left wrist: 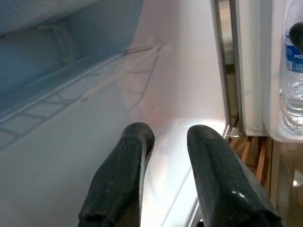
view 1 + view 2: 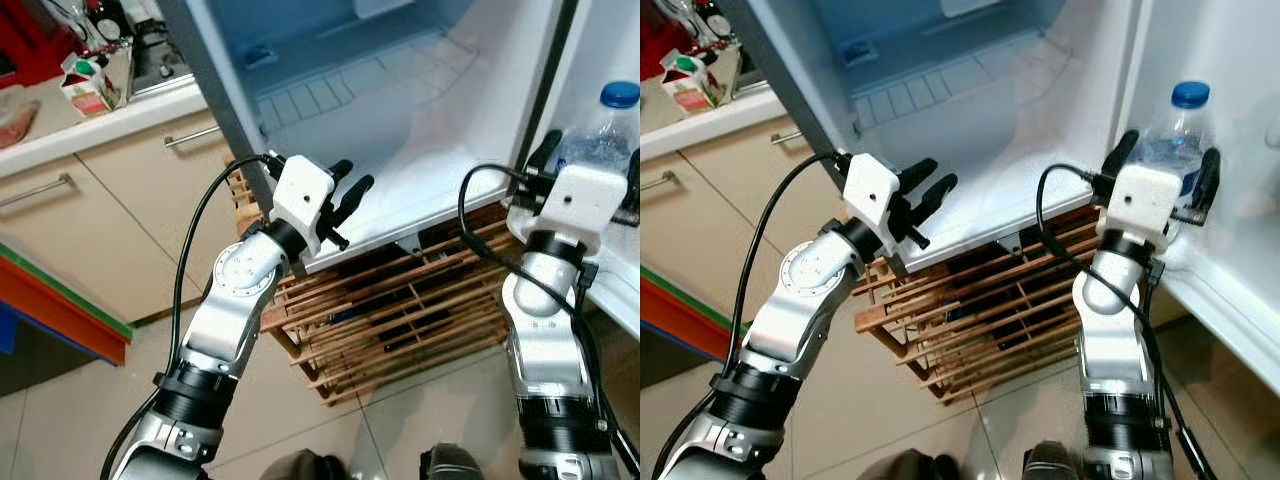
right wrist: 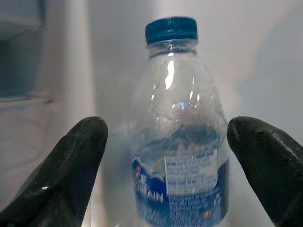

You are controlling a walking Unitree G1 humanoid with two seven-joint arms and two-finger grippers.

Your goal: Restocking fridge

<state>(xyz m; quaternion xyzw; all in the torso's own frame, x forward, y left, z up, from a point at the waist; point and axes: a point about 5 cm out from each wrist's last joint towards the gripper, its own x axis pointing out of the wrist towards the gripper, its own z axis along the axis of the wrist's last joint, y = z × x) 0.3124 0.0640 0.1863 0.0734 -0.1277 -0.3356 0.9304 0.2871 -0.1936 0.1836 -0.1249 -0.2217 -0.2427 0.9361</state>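
On the far left, a small white and red milk carton with a green cap is standing on the pale desk above the beige cupboard doors with metal handles. It is well apart from the fridge and no gripper is near it.

Further right, the left gripper is hanging at the front edge of the open white fridge compartment with the wire shelf. Its two black fingers are parted a little and nothing is lying between them, so this arm is waiting and not working. Under the fridge, a brown wooden slatted crate is sitting on the tiled floor.

On the right, the clear plastic water bottle with the blue cap and blue label is standing upright in the white door shelf of the fridge. The right gripper is placed around it: one finger is on each side of the bottle, spread wide, and in the right wrist view a gap is showing between each finger and the plastic. So the fingers are released, not gripping.

I judge that the step in hand is the placing of the bottle in the door shelf, and the bottle seems already seated. The next move is probably asking the right arm to go straight back with the fingers kept wide, so that they are not tipping the light bottle.
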